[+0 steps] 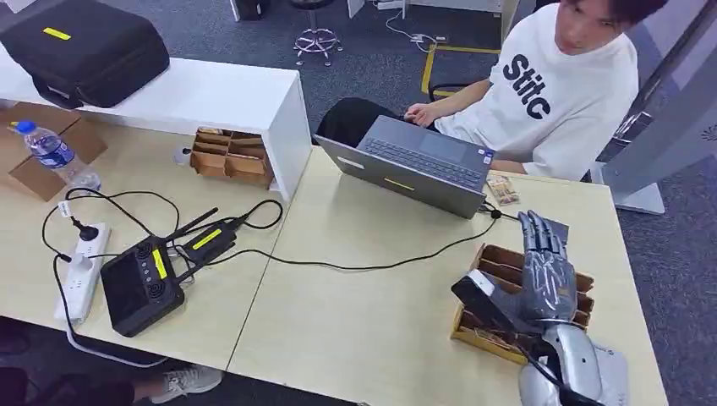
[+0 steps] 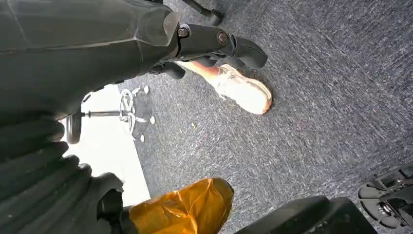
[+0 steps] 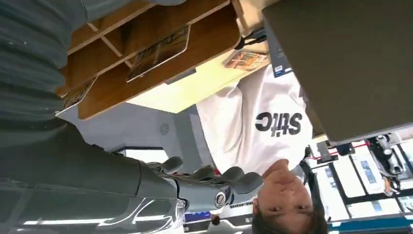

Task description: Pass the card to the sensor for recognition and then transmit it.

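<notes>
Head view: the right hand (image 1: 545, 275) hovers over the wooden tray (image 1: 500, 264), fingers straight and holding nothing; cards (image 3: 157, 52) lie in the tray beneath them (untouched). Beyond the tray, a laptop (image 1: 414, 165) and a person (image 1: 541, 85).

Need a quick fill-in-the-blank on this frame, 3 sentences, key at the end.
1. The right hand hovers over the wooden card ____ at the table's near right corner.
2. The laptop stands in front of a seated ____.
3. The water bottle stands at the table's far ____ side.

Missing words: rack; person; left
</notes>
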`<action>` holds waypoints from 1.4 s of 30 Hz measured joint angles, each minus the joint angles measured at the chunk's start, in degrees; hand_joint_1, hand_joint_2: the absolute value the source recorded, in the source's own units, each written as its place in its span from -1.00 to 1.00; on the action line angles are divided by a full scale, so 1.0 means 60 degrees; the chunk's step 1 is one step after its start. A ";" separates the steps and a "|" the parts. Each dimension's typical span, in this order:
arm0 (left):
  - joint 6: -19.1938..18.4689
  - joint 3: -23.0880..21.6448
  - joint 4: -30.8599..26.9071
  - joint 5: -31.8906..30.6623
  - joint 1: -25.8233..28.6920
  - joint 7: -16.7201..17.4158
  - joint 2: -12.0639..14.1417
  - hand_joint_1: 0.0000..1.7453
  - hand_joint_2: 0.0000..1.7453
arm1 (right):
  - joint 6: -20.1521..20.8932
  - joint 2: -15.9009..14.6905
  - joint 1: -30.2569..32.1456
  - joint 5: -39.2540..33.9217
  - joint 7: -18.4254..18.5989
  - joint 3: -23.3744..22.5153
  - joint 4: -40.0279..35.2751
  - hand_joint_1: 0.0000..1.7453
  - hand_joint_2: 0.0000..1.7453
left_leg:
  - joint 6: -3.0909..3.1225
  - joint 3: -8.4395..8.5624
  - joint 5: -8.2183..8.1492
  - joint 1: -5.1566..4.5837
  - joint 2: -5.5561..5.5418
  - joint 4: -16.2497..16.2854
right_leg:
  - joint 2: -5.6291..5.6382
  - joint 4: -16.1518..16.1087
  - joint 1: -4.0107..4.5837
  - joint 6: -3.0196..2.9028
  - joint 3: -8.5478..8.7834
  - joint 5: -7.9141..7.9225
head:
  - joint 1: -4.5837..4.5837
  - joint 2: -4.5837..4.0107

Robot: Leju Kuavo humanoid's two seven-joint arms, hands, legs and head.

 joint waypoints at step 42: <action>0.0000 -0.0015 0.0000 0.0000 -0.0002 0.0000 -0.0004 -1.00 1.00 | -0.0255 0.0138 -0.0013 0.0361 -0.0433 -0.0572 -0.0160 -1.00 1.00 | 0.0000 -0.0001 0.0000 0.0001 0.0001 0.0000 | 0.0001 0.0000 0.0000 0.0000 0.0000 0.0000 | 0.0004 0.0000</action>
